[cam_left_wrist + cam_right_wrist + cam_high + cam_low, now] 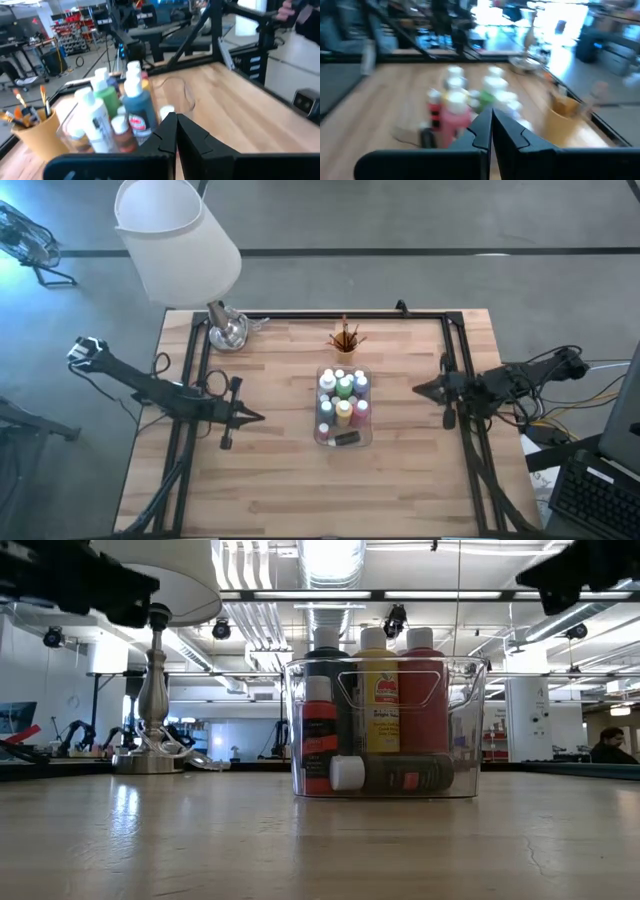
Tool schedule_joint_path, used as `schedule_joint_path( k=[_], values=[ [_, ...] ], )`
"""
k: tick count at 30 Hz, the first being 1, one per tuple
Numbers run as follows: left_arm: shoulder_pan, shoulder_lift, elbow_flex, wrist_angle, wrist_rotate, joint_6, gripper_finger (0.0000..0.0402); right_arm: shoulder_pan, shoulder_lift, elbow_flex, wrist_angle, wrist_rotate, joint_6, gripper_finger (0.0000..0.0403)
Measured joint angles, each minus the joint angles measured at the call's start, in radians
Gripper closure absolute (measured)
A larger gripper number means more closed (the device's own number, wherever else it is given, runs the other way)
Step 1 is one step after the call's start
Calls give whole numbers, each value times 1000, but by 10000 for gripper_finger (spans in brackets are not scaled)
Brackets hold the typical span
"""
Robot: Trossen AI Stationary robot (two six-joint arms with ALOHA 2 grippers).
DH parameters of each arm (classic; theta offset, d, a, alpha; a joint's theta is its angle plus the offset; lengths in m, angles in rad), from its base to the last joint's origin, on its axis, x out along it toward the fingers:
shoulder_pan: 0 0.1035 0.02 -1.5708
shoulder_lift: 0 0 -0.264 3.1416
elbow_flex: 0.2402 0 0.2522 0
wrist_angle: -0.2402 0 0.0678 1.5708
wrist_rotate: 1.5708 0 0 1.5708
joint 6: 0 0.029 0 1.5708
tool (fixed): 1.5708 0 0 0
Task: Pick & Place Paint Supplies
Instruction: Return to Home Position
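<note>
Left and right of tray (318,420), we see both arms reaching inward above tabletop (290,485); left tool (252,417), right tool (420,389) each pinched together. Paint bottles (344,388) in tray.

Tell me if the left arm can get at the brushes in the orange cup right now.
Probably yes. The left gripper, shut, hangs left of the clear bin; bare table lies between it and the orange cup beyond the bin, and the brushes stick up free. It must open first.
</note>
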Motion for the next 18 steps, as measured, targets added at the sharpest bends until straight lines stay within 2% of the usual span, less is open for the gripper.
schedule_joint_path(
  k=[3, 6, 18],
  values=[
    [0, 0, -28, -3, -14, 0, 392, 0, -63, -11, -100, 78, 20, 394],
    [0, 0, -54, -5, -16, 0, 392, 0, -106, -14, -222, 82, -2, 394],
    [-1, 2, -177, -21, -18, 0, 392, 0, -123, -32, -228, 80, 35, 394]
  ],
)
